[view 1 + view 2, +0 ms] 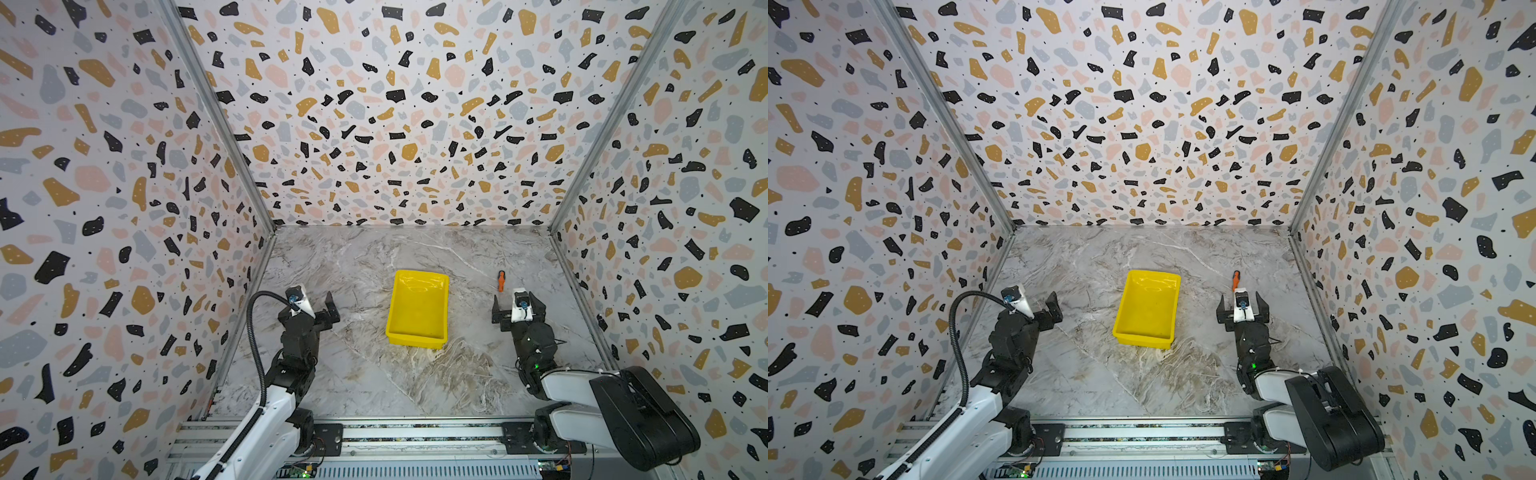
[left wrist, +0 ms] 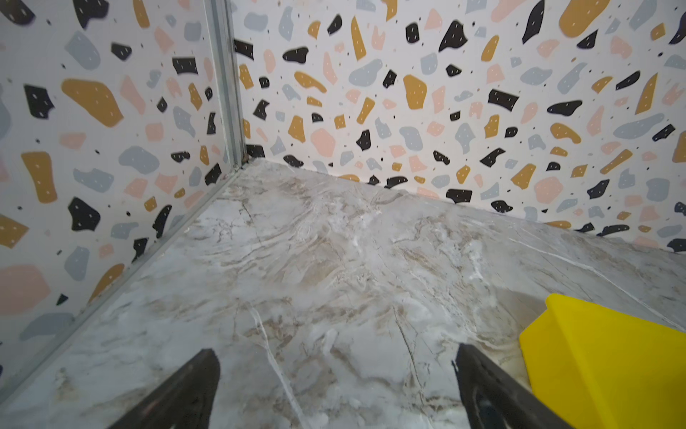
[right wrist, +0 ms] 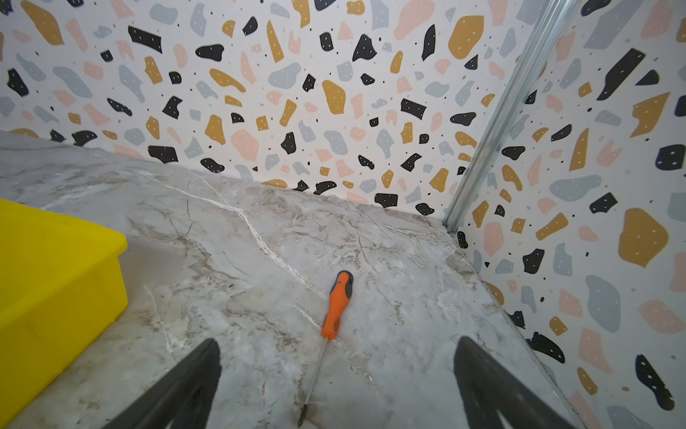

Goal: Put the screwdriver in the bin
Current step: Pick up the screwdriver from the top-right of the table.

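Orange and black, the screwdriver (image 3: pixel 337 308) is lying flat on the marble table (image 1: pixel 374 374), outside the bin (image 1: pixel 417 307). It is resting apart from the bin, beside its far corner, on the bin's side that is facing the right arm.

The right gripper (image 3: pixel 337 345) is waiting on this same side of the bin with its jaws spread wide and nothing between them. The screwdriver is lying straight ahead of it, further from the robot's base. The left gripper (image 2: pixel 334 353), also holding its jaws apart and empty, is standing at the opposite side of the bin, so I am judging the right arm much nearer.

The long axis is running about parallel to the bin's long wall. The metal tip is pointing back at the gripper and the handle is pointing away from it. The jaws are therefore already standing across this axis, one on each side.

Both top views are showing only the handle (image 1: pixel 501 281), because the wrist is covering the shaft. The right wrist view is showing the whole thin shaft and its tip. The left wrist view is showing only one corner of the bin.
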`<state>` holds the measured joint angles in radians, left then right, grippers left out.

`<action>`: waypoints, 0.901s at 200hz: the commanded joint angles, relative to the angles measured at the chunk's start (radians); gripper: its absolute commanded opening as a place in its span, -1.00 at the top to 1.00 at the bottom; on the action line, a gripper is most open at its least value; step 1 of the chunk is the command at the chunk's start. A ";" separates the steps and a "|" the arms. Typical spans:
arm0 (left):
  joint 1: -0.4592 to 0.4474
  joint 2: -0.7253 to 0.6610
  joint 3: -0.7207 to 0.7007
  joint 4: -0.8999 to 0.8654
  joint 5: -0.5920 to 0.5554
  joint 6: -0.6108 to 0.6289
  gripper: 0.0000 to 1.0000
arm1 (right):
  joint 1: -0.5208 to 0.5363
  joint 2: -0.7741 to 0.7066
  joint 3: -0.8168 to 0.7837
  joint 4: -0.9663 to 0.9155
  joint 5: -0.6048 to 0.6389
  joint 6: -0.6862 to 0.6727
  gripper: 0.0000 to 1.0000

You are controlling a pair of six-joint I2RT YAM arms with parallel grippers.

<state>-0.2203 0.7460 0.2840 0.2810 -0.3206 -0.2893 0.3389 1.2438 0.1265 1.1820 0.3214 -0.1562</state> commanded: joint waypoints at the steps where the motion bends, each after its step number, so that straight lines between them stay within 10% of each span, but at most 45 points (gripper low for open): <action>1: -0.004 0.024 0.057 -0.117 0.049 -0.078 -0.99 | 0.094 -0.062 0.103 -0.219 0.111 -0.036 -0.98; 75: -0.002 -0.040 -0.001 -0.134 -0.027 -0.186 -1.00 | 0.164 -0.212 0.453 -1.154 0.057 0.307 -0.98; 93: -0.003 -0.047 -0.003 -0.163 -0.075 -0.218 -1.00 | 0.143 -0.254 0.444 -1.285 0.166 0.572 -0.98; 130: -0.002 -0.090 -0.007 -0.191 -0.095 -0.220 -0.99 | -0.101 -0.309 0.264 -1.121 -0.177 0.626 -0.98; 180: -0.001 -0.110 -0.020 -0.269 -0.232 -0.335 -0.99 | -0.176 -0.376 0.131 -1.002 -0.218 0.666 -0.98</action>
<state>-0.2199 0.6376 0.2680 0.0593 -0.4496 -0.5549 0.1650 0.9237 0.2619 0.1055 0.1539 0.4606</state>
